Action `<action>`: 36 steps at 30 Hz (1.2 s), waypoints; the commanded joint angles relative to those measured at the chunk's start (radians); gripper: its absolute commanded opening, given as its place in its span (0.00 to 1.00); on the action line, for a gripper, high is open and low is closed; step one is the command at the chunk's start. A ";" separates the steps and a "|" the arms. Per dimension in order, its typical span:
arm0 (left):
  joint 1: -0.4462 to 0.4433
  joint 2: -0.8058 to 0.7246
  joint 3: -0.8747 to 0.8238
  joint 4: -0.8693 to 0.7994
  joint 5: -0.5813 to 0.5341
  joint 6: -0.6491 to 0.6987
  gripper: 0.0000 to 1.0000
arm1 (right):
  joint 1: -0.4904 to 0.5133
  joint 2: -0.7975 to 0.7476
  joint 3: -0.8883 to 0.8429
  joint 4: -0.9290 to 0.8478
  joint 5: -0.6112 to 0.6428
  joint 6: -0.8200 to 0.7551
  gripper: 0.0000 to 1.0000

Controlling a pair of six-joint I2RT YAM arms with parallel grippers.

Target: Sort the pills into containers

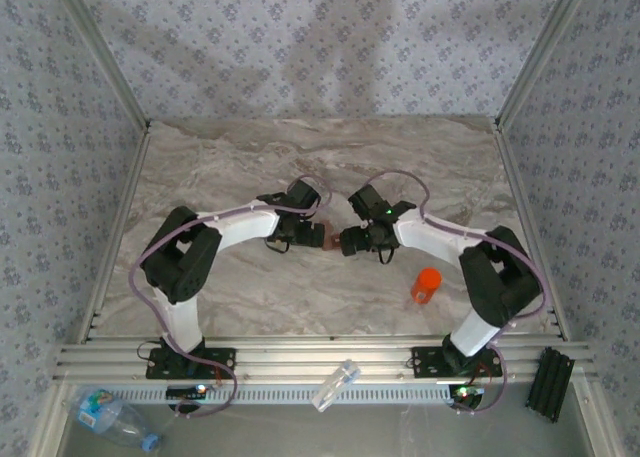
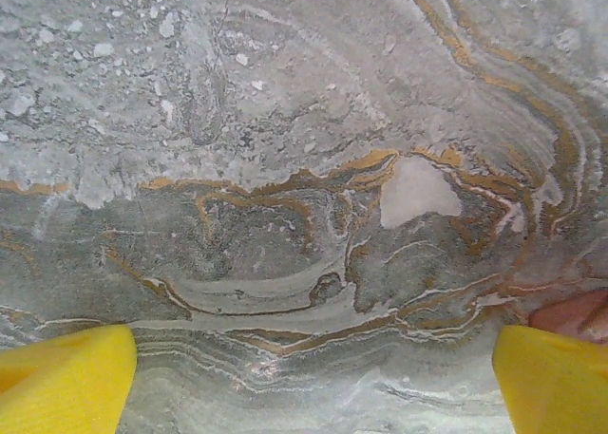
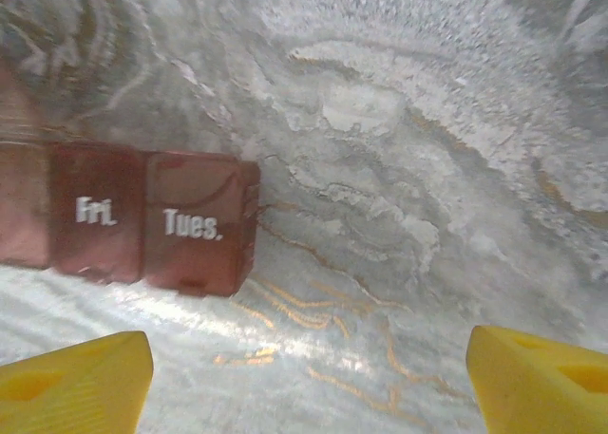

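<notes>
An orange-red pill bottle, the container point(image 1: 426, 285), stands on the marble table right of centre, near the right arm's elbow. A reddish-brown pill box point(image 3: 152, 220) with lids marked "Fri." and "Tues." lies on the table ahead and left of my right gripper point(image 3: 309, 382), which is open with bare table between its yellow fingers. My left gripper point(image 2: 313, 386) is open too and low over the marble, and an edge of the pill box point(image 2: 570, 312) shows just past its right finger. From above, both grippers meet at the pill box point(image 1: 330, 239). The pills are out of view.
A clear plastic water bottle point(image 1: 110, 414) lies off the table at the near left. A small clear plastic piece point(image 1: 335, 385) rests on the metal rail between the arm bases. A black block point(image 1: 553, 382) sits at the near right. Patterned walls enclose the table.
</notes>
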 commanded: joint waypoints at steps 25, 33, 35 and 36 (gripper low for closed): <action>0.066 -0.540 -0.244 0.070 -0.019 -0.019 1.00 | -0.109 -0.618 -0.105 -0.592 0.222 0.163 0.99; 0.067 -0.545 -0.257 0.096 -0.007 -0.020 1.00 | -0.130 -0.607 -0.145 -0.587 0.214 0.268 0.97; 0.066 -0.544 -0.260 0.100 -0.004 -0.020 1.00 | -0.130 -0.615 -0.177 -0.566 0.204 0.300 0.96; 0.066 -0.543 -0.258 0.101 -0.003 -0.020 1.00 | -0.134 -0.617 -0.201 -0.550 0.188 0.315 0.96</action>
